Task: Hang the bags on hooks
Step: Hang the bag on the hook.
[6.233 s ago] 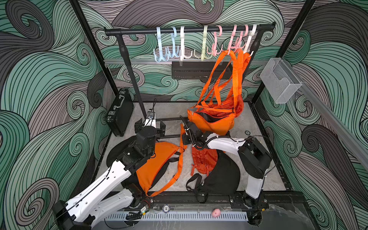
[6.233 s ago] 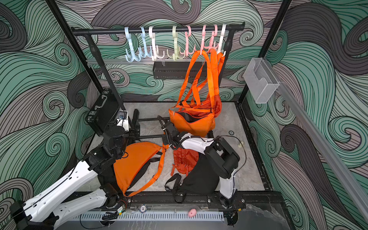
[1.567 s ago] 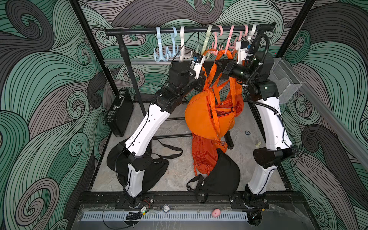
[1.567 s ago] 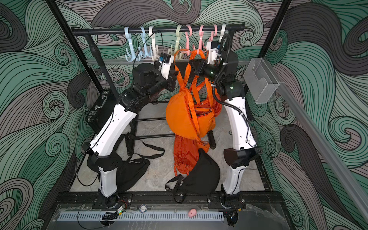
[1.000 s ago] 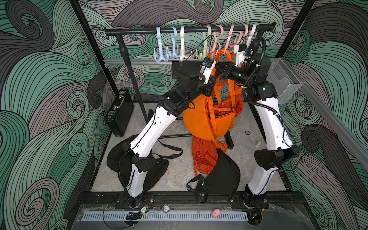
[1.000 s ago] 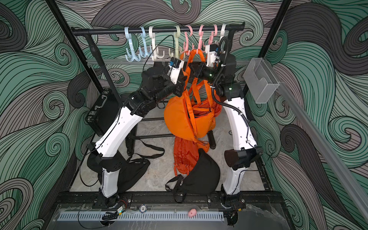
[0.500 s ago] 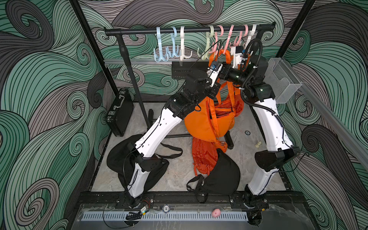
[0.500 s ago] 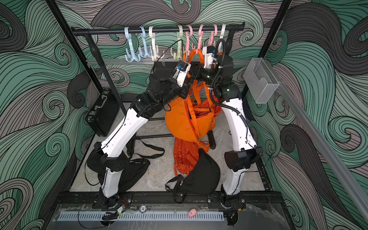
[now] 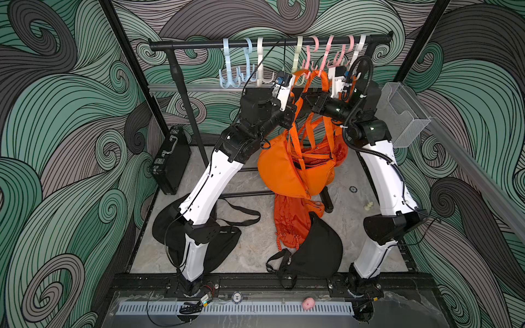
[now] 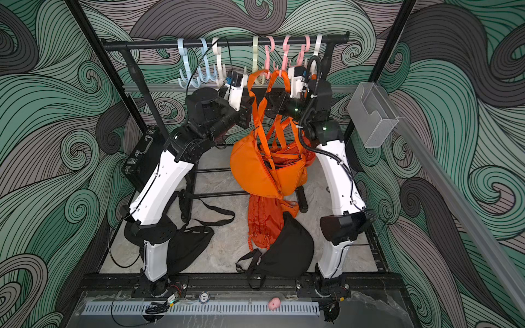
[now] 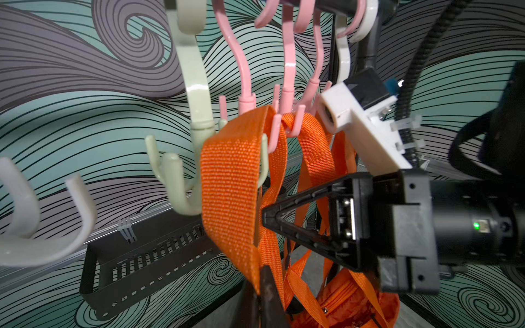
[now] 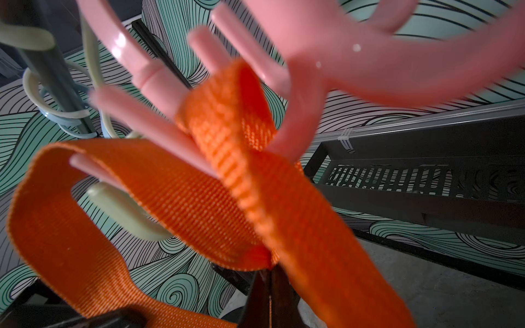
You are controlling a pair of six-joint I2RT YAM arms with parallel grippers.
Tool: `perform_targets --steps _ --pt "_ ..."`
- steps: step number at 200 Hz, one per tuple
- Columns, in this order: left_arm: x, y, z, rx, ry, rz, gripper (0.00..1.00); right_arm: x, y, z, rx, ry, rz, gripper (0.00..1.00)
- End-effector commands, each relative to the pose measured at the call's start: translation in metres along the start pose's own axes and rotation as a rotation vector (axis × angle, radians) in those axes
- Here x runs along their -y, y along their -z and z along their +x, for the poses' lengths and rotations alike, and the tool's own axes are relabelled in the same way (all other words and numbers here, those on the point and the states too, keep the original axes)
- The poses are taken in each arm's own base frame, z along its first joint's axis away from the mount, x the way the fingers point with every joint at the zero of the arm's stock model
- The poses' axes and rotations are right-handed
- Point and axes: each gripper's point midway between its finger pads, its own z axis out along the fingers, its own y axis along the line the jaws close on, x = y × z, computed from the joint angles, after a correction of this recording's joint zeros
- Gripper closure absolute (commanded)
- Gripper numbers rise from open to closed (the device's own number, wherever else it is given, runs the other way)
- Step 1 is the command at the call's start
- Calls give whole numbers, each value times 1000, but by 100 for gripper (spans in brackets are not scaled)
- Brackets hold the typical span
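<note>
Both arms reach up to the rail (image 9: 270,42) in the upper middle of both top views. The bag (image 9: 279,173) hangs between them at the centre of the frame, clear of the table (image 9: 250,250), with its round orange body tipped on edge. The left end effector (image 11: 264,286) is pressed together on the bag's strap (image 11: 230,184), pinching it at the bottom middle of the left wrist view. The right end effector (image 12: 270,284) is also closed on that strap, at the bottom middle of the right wrist view; in the left wrist view it shows as a black wedge just right of the strap. Between the two grips the strap rises in a loop to the hooks. It lies across the front of a prong of the green hook (image 11: 197,99), and its top touches the prongs of a pink hook (image 11: 246,91). In the right wrist view a pink prong and a green prong show inside the loop, but whether the strap rests on either cannot be told. A second orange bag (image 9: 339,150) hangs just behind, its straps up at the pink hooks. On the table lie a crumpled third orange bag (image 9: 289,224) and black bags (image 9: 318,252), one of them under the left arm. A case (image 9: 170,159) leans at the left edge, and a clear bin (image 9: 403,113) sits at the upper right.
</note>
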Motion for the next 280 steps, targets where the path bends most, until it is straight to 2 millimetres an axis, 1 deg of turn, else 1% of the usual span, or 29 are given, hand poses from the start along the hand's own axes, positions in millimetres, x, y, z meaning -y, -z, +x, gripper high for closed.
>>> perform_targets --steps 1,21,44,56,64,83,107,124,156,177,195,199,211,235,254,270,280 --pt "12 24 -38 97 27 54 100 -11 7 -7 36 32 -4 100" --pt "24 29 -44 114 9 74 100 -8 5 -6 38 25 -1 100" --pt "34 34 -54 143 8 88 100 -9 1 -3 33 21 -6 100" --pt "39 34 -55 149 9 97 100 -10 -2 -1 28 20 -9 100" --pt "42 32 -52 143 13 101 100 -11 -4 0 26 21 -12 100" --pt "49 21 -38 108 18 115 100 -11 -7 3 23 18 -12 100" --pt "57 12 -30 96 26 130 100 -13 -11 6 13 21 -13 100" --pt "63 4 -20 75 40 147 100 -12 -12 9 6 28 -6 100" --pt "73 -13 11 -5 53 163 100 -12 -12 12 2 30 -3 100" --pt "77 -22 27 -40 60 163 100 -14 -10 11 2 38 -4 100" --pt "71 -27 36 -65 46 125 100 -18 -4 9 15 65 9 100" --pt "68 -28 39 -71 42 113 100 -15 -2 13 -3 59 22 100" --pt "63 -33 46 -87 44 94 100 -12 1 13 -1 69 41 100" --pt "56 -42 65 -133 55 73 100 -13 1 18 -15 62 30 100" --pt "49 -49 80 -172 61 56 100 -15 4 17 -10 61 26 100" --pt "39 -50 85 -186 57 30 100 -19 7 13 -5 72 21 100" --pt "34 -48 81 -182 65 24 100 -24 9 11 -3 79 8 100"
